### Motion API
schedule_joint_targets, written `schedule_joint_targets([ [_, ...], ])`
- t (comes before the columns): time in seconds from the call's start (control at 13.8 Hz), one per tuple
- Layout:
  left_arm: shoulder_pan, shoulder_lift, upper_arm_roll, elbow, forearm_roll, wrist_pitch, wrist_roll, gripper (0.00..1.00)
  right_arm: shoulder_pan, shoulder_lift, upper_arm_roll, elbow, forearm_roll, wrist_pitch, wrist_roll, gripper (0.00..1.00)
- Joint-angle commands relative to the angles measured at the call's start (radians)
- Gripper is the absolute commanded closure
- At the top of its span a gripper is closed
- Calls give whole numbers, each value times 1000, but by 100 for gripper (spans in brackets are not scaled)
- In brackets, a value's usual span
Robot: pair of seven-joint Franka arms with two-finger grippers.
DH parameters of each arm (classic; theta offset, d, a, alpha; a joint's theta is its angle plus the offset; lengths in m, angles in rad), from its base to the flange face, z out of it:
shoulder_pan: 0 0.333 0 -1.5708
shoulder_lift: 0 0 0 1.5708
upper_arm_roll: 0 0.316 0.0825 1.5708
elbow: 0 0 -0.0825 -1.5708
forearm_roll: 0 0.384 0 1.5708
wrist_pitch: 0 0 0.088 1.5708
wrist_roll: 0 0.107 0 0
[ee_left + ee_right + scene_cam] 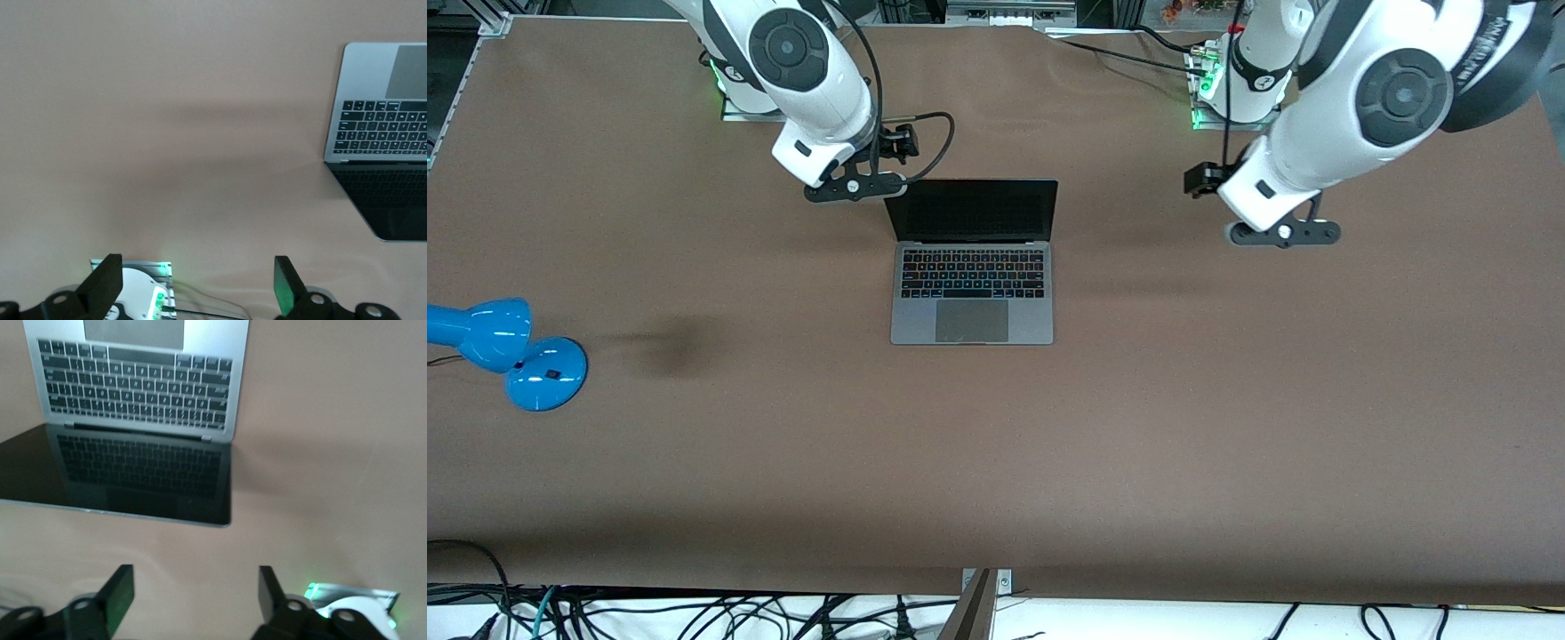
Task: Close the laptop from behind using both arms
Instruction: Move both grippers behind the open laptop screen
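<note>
From the front you see the laptop (972, 262) lying open in the middle of the table (1049, 444), its screen up. Your right gripper (855, 187) hangs just beside the screen's top corner, and your left gripper (1283, 233) hangs well apart from it, toward the left arm's end. A blue lamp (507, 351) sits near the right arm's end. In the left wrist view the fingers (285, 283) are spread wide over bare table. In the right wrist view the fingers (119, 593) are spread too, close to the screen's top edge.
</note>
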Motion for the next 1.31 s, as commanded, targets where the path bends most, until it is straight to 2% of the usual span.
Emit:
schedule_joint_targets([
  [0.0, 4, 10, -59, -21, -25, -1, -88, 0, -9, 0, 3, -29, 49, -3, 13, 59],
  [0.07, 3, 21, -97, -35, -28, 4, -149, 0, -9, 0, 2, -43, 57, -3, 12, 68],
  [0.15, 4, 36, -144, -39, -42, 8, -208, 1, -9, 1, 1, -54, 69, -3, 13, 82],
  [0.29, 3, 76, -201, -39, -70, 24, -303, 3, -9, 1, 1, -65, 81, -2, 16, 95],
  [0.51, -1, 125, -301, -55, -111, 94, -490, 11, -9, 7, 1, -81, 81, -3, 15, 100],
  [0.58, -1, 153, -333, -55, -114, 123, -534, 23, -9, 9, 1, -91, 81, -3, 15, 100],
  [0.65, -1, 180, -350, -55, -141, 148, -574, 42, -9, 9, 1, -98, 81, -2, 15, 100],
  [0.73, -7, 202, -352, -52, -157, 160, -587, 67, -9, 13, 1, -107, 81, -2, 15, 100],
  [0.8, -19, 210, -352, -52, -159, 168, -587, 85, -9, 17, 1, -111, 83, 3, 15, 100],
  [0.87, -33, 211, -353, -52, -162, 169, -587, 99, -9, 20, 1, -118, 83, 9, 15, 100],
  [1.24, -22, 217, -350, -32, -194, 172, -509, 100, -6, 64, 1, -134, 83, 16, 1, 100],
])
